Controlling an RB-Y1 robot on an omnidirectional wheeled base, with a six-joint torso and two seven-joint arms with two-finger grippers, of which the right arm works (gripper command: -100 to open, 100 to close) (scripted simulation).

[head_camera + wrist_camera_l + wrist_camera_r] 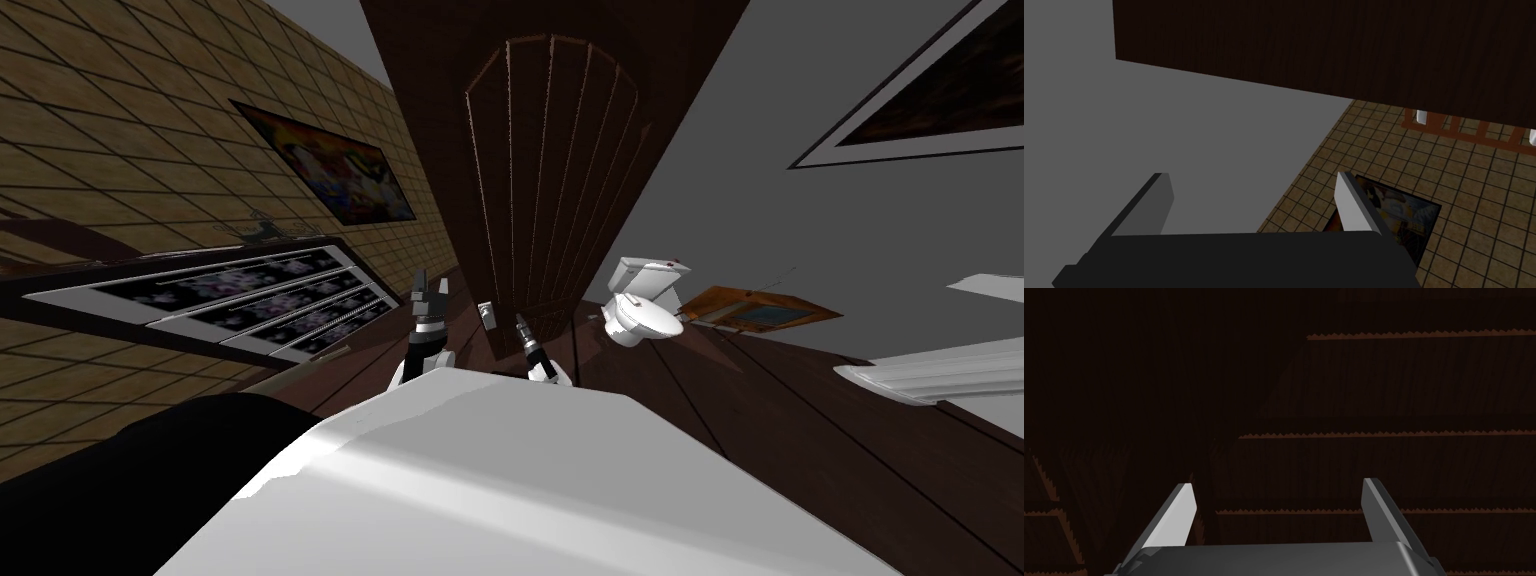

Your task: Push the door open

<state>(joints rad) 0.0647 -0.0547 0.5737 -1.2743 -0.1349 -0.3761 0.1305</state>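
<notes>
Surroundings:
- On your left, a tan tiled wall [120,130] carries a colourful picture [330,165].
- Below the picture stands a dark cabinet [260,290] with patterned drawer fronts. It runs close along your left arm.
- On your right, a white toilet [640,305] sits against the grey wall [720,180], just beside the door's right edge.
- Farther right lies a flat brown wooden-framed item [760,308] at the foot of that wall; you cannot tell what it is.
- A white fixture [940,375] juts in at the right edge.
- A framed picture [930,90] hangs high on the grey wall.
- The floor [800,400] is dark planks.

Door:
- The door [550,150] is dead ahead, set between the tiled wall and the grey wall.
- It is dark brown wood with an arched panel of narrow vertical slats.
- A small light grey fitting [487,316] sits low on its face, between your two grippers.

Grippers:
- Your right gripper [520,322] points at the door just right of the fitting.
- In the right wrist view, this gripper [1279,484] is spread wide and empty, with the slatted door face [1374,388] close behind it. You cannot tell whether it touches.
- Your left gripper [428,285] is raised left of the door, near the cabinet's end.
- In the left wrist view, it [1253,176] is likewise spread and holds nothing.
</notes>
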